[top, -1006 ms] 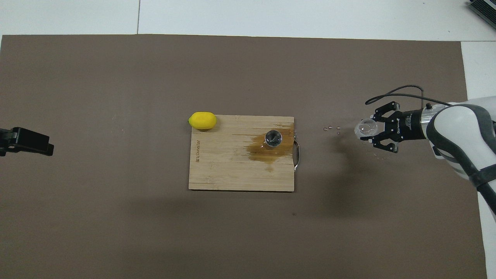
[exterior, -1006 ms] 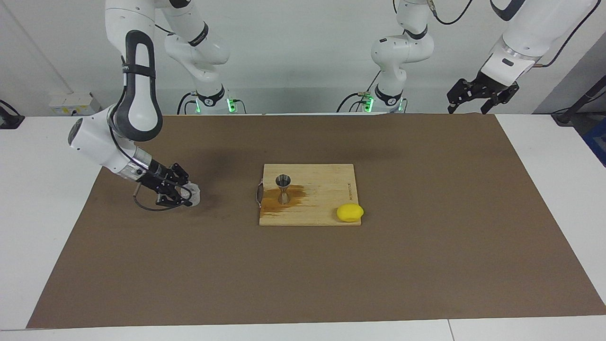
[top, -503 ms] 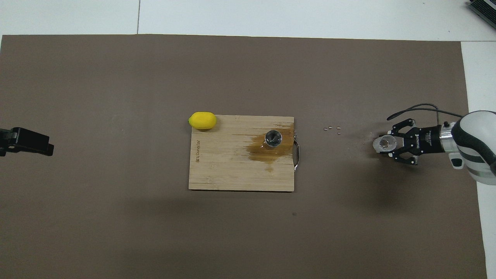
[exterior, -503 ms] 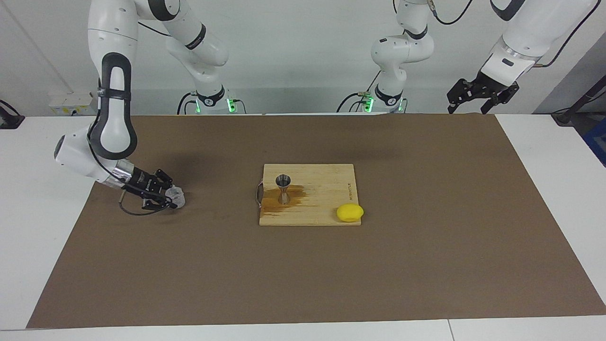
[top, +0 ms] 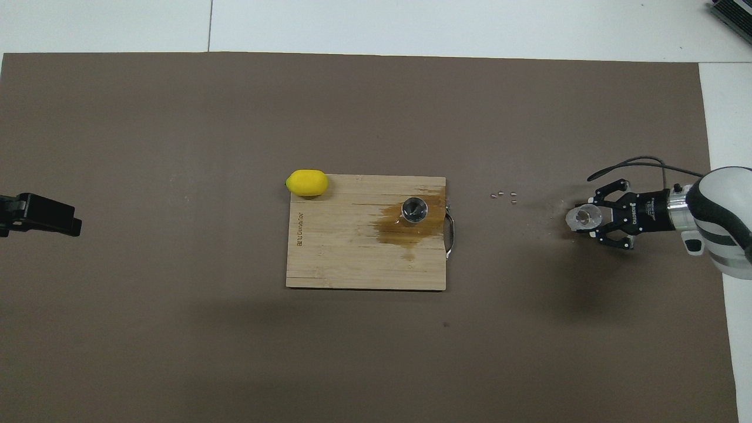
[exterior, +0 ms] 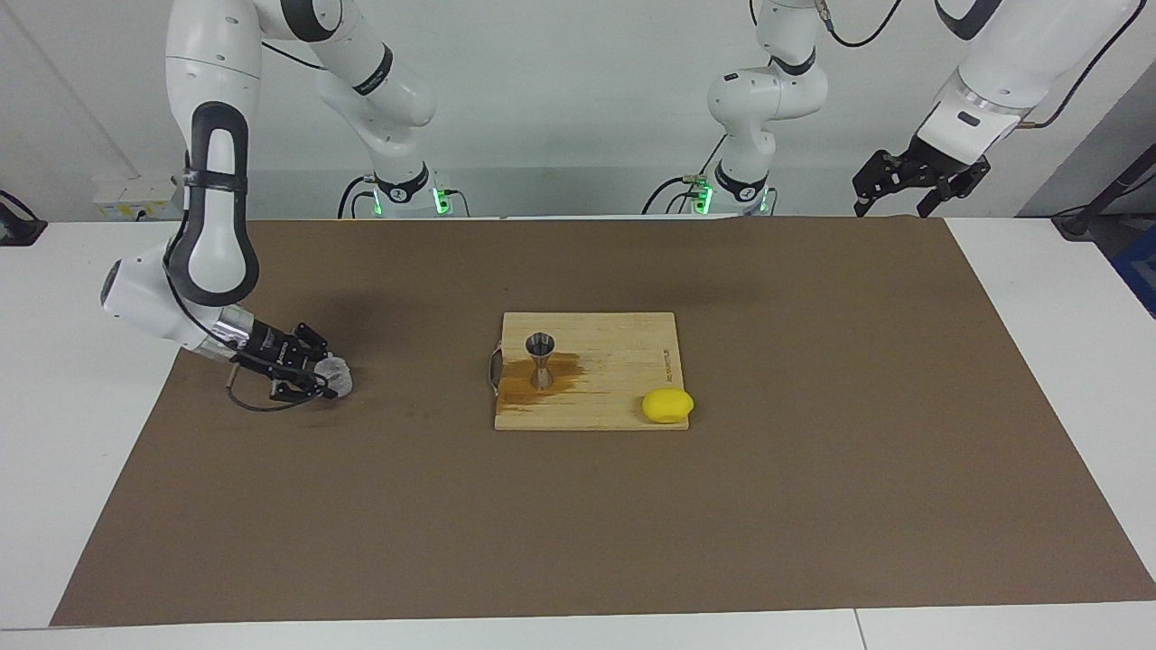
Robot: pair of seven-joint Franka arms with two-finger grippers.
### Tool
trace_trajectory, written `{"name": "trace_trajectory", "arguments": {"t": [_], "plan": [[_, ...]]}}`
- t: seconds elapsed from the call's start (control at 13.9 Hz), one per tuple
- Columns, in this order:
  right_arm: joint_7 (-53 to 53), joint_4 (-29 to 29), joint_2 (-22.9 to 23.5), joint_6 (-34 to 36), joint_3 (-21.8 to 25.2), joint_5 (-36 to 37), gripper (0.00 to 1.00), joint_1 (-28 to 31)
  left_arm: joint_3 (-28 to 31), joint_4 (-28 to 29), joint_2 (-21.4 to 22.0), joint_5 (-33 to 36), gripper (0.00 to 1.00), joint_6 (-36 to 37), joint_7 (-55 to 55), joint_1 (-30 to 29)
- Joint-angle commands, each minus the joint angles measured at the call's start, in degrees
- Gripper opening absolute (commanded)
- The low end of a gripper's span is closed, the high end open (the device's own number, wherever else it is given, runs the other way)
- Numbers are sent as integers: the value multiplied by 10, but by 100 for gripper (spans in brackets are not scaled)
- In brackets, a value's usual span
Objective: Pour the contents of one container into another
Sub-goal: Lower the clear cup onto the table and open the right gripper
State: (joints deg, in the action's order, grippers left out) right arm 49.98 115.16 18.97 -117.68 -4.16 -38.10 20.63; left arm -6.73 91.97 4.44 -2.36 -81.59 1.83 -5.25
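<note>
- Right hand point(exterior: 318, 376) was low at the right arm's end of the tabletop, around the clear cup point(exterior: 336, 375); whether its fingers gripped the cup or had let go could not be told.
- Left hand point(exterior: 912, 185) waited raised over the left arm's end, fingers apart and holding nothing.
- Brown mat point(exterior: 813, 469) covered most of the tabletop, with the wooden board point(exterior: 623, 361) at its middle.
- Lemon point(exterior: 667, 405) lay at the board's corner toward the left arm's end.
- Steel jigger point(exterior: 541, 358) stood upright on the board in a brown wet stain point(top: 405, 232), well apart from the cup.
- Cup appeared to rest on the mat, so the pour looked done and the step was setting the cup down.
- Next would be freeing the cup fully and drawing the hand away without tipping it.
</note>
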Motion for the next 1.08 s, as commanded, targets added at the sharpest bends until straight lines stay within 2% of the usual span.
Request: {"name": "trace_trajectory", "arguments": {"t": [0.0,0.22,0.36,0.5,0.72,1.01], "plan": [[-16,2,-38,2,-2,32,100,5,-1,10,9,-3,100,3,-5,-2],[-17,-1,-72,4,-3,67,100,2,-1,10,9,-3,100,3,-4,-2],[-57,-2,-89,7,-9,121,100,-5,-1,10,9,-3,100,3,-5,-2],[-176,-6,-89,8,-9,178,100,-44,-2,10,9,-3,100,-4,-6,-2],[-341,-13,-90,8,-9,227,100,-86,-2,12,7,-3,100,-60,-3,2],[-377,-26,-118,11,-9,402,100,-160,-1,12,7,-3,100,-54,-4,1]]}}
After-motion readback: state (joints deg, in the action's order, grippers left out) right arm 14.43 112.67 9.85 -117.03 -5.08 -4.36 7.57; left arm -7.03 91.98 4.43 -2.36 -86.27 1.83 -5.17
